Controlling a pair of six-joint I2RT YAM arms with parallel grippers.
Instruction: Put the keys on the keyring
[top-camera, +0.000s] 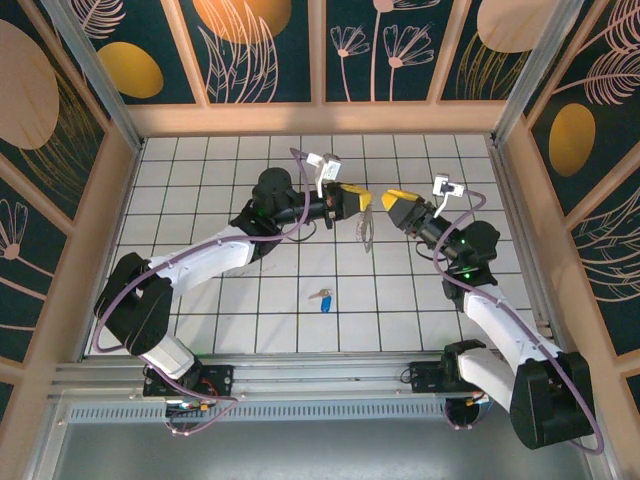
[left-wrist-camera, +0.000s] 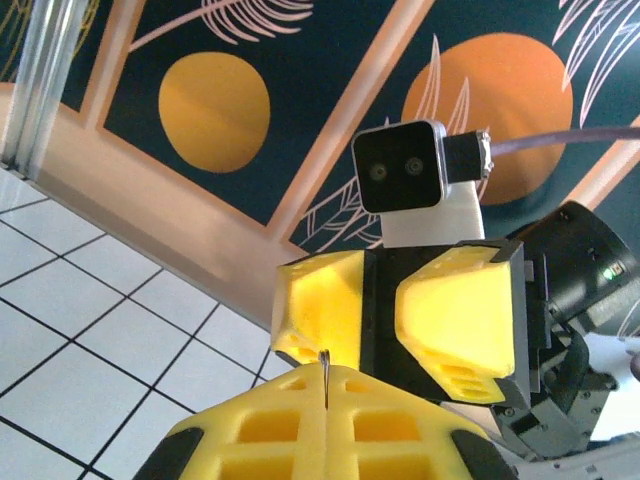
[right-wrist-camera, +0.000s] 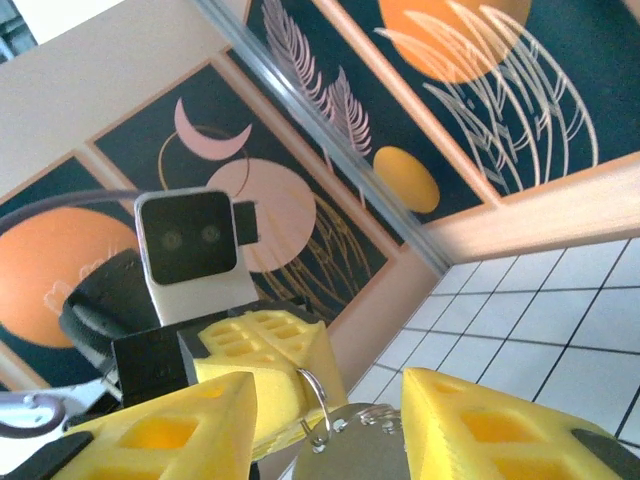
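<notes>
**Q:** How many of each item are there?

**A:** There is one key (top-camera: 323, 299), one keyring (top-camera: 365, 232) and two end effectors. All are set over a white tiled desk (top-camera: 280, 330), which is enclosed by dark panels (top-camera: 265, 50) painted with leaves and orange discs.

**Q:** Where does each item sit?

**A:** The key lies flat on the desk near the middle. It is closer to the arm bases than either end effector and well apart from both. The keyring is off the desk, hanging at the tip of the left end effector (top-camera: 360, 200). There is an open gap between that one and the right end effector (top-camera: 392, 200), which faces it.

**Q:** What is the state of each end effector?

**A:** The left one has its fingers pressed together. In the left wrist view a thin metal strand is pinched in the seam, so it holds the keyring. The right one has its fingers (right-wrist-camera: 480, 425) parted to a moderate gap. In the right wrist view a small wire ring (right-wrist-camera: 313, 405) and a pale metal disc (right-wrist-camera: 350, 445) show within that gap. Whether they touch the fingers cannot be told.

**Q:** How do the task items look?

**A:** The key has a short silver blade and a bright blue head. The keyring is a thin, pale oval loop, faint against the tiles.
</notes>
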